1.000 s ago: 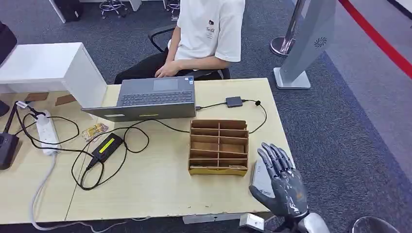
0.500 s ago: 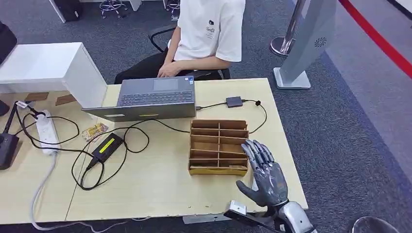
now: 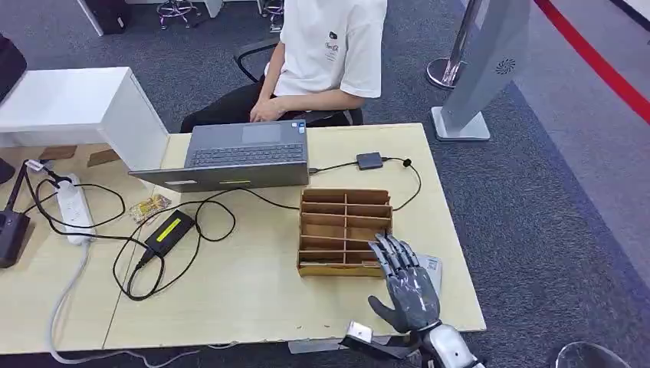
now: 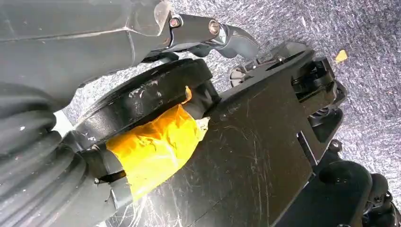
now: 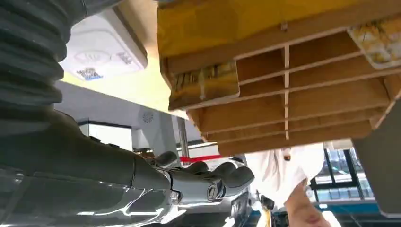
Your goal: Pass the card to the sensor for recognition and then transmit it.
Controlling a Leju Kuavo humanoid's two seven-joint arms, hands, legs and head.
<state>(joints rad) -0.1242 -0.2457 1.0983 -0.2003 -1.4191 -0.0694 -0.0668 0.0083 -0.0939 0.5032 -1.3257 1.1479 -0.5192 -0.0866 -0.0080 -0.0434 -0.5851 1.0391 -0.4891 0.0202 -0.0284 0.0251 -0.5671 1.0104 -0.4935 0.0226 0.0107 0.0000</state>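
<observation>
On the far left of the light wooden table point(image 3: 253, 299), well away from the cardboard card rack point(image 3: 345, 232), lies a white power strip point(image 3: 73, 208). Closer to the rack sits a black power adapter point(image 3: 169, 232) with looped cables, and behind it an open grey laptop point(image 3: 238, 156), with a person in a white T-shirt point(image 3: 333, 46) seated beyond. The rack's slotted compartments face me; from my right wrist view a card point(image 5: 203, 85) sits in one near-edge slot. My right hand point(image 3: 405, 284) hovers just beside the rack's right front corner, fingers spread, holding nothing. Under it, touching the table beside the rack, lies the white sensor point(image 3: 431, 266). My left hand hangs open and still.
</observation>
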